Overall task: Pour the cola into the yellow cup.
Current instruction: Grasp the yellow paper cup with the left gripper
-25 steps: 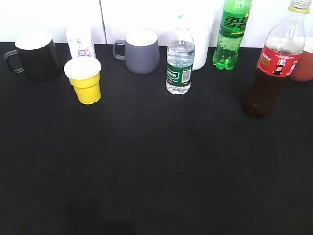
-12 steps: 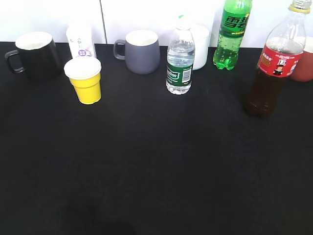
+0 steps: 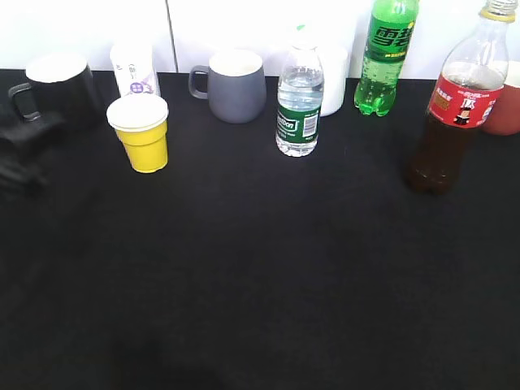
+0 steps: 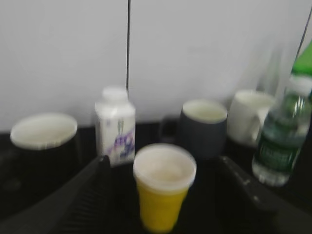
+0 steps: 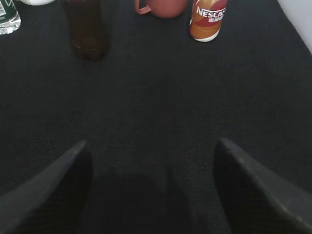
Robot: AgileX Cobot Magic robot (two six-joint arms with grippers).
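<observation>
The cola (image 3: 451, 114) stands upright at the right of the black table; its dark base also shows in the right wrist view (image 5: 87, 29). The yellow cup (image 3: 142, 134) stands upright at the left. My left gripper (image 3: 28, 150) is a dark blur at the left edge, left of the cup. In the left wrist view it (image 4: 163, 161) is open, and the yellow cup (image 4: 163, 195) stands ahead of its spread fingers without touching them. My right gripper (image 5: 152, 146) is open and empty over bare cloth, well short of the cola.
Along the back stand a black mug (image 3: 57, 89), a small white milk bottle (image 3: 134, 69), a grey mug (image 3: 237, 85), a water bottle (image 3: 299, 106), a white mug (image 3: 333, 69), a green soda bottle (image 3: 386, 57) and a red mug (image 3: 508, 106). A Nescafe can (image 5: 208, 19) stands beyond the cola.
My left gripper has come into the exterior view at the left edge, blurred by motion, near the black mug and yellow cup. The bottles and cups have not moved.
</observation>
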